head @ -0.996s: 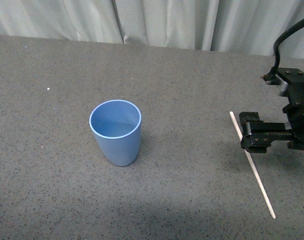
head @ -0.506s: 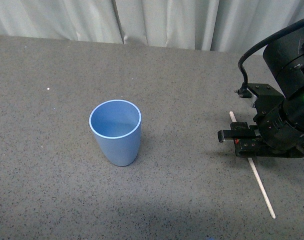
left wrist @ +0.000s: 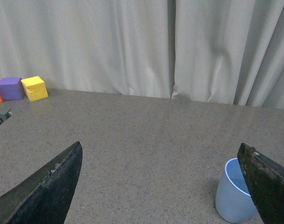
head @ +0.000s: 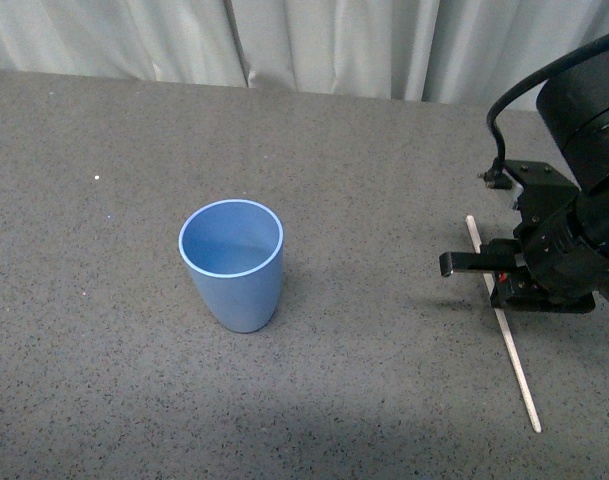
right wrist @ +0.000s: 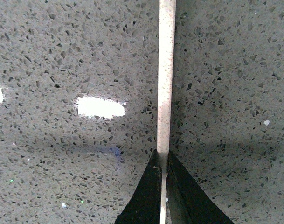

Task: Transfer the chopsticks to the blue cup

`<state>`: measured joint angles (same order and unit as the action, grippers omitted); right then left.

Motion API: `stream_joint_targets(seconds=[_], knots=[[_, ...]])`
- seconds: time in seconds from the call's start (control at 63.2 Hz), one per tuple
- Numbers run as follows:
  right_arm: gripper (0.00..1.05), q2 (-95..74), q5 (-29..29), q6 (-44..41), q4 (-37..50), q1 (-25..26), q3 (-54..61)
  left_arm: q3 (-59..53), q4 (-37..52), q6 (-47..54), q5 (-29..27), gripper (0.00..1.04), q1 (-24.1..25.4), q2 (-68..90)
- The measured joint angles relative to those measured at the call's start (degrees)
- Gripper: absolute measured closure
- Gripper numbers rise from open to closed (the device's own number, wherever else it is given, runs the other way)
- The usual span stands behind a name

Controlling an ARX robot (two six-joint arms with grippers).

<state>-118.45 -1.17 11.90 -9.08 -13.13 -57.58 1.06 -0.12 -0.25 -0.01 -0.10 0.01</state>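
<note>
Grey speckled table [head: 104, 350] before pale curtains [head: 334, 45]: right claw [right wrist: 162, 155] pinches the chopstick [right wrist: 166, 70], left claw [left wrist: 159, 144] gapes open.

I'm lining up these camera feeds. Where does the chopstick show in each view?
Front view: chopstick lies diagonally at far right.
Left wrist view: not in it.
Right wrist view: centre of picture, running away from the right gripper holding it.
Shared landmark: speckled grey tabletop.
</note>
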Motion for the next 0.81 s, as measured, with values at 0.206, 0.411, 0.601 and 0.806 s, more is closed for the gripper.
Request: stream_joint_targets(seconds=[0.206, 0.411, 0.601, 0.806], knots=[[1.04, 12.2, -0.9, -1.2, 15.9, -2.0, 6.6, 0.0, 0.0, 0.0, 0.0, 0.07, 0.0, 0.0], [1.04, 22.2, -9.4, -4.2, 45.9, -7.8, 14.4, 0.0, 0.0, 0.0, 0.0, 0.07, 0.0, 0.0], [1.04, 19.1, -17.4, -6.5, 64.9, -12.7, 16.1, 0.0, 0.0, 0.0, 0.0, 0.07, 0.0, 0.0], [1.04, 12.2, -22.2, -6.0, 68.1, -15.3, 13.2, 0.0, 0.0, 0.0, 0.0, 0.07, 0.0, 0.0]])
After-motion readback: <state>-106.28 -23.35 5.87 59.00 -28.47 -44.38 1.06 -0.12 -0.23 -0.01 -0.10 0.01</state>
